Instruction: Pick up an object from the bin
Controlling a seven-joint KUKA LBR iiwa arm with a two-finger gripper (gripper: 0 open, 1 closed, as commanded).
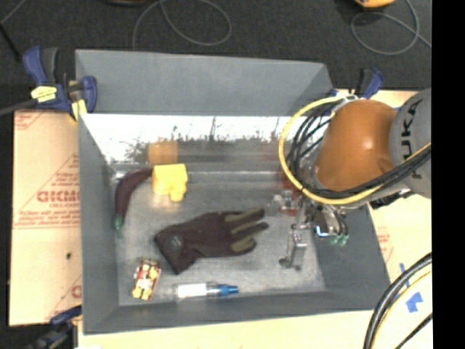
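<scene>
Several things lie apart in the bin point(352, 264); nearest the hand point(293, 257), low at its right, is the dark glove point(207, 237), mid-floor. Open or closed, I cannot tell. Best centre over it before closing.

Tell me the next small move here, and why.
Probably nudge the gripper toward view-left, onto the dark glove. The gripper sits low over bare bin floor at the right; the glove's finger ends are the nearest thing, and the blue-capped pen lies farther off.
</scene>
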